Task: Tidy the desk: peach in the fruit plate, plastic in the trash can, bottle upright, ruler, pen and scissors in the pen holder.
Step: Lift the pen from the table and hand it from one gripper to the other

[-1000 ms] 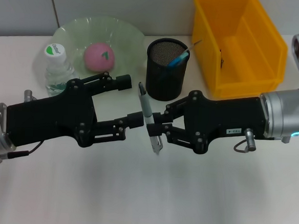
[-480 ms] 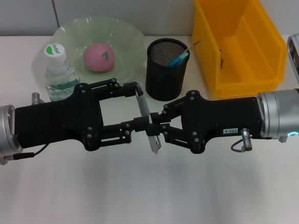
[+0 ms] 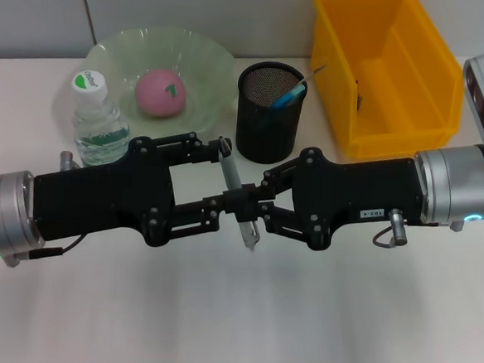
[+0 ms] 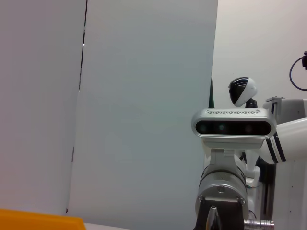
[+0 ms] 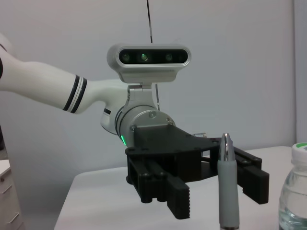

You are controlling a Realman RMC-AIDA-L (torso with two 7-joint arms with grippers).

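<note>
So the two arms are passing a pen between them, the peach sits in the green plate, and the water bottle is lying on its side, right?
Not quite: the bottle stands upright beside the plate, as the head view shows. The rest holds: the right gripper grips the pen, the left gripper spreads open around it, and the peach lies in the plate.

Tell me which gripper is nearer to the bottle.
Left. The left gripper reaches past the bottle, its body just in front of it. The right gripper, shut on the pen, is farther right.

Peach [image 3: 161, 91] in plate [image 3: 118, 47]; bottle [image 3: 97, 118] before plate; pen holder [image 3: 268, 111] right; bin [image 3: 386, 72] farther right.
</note>
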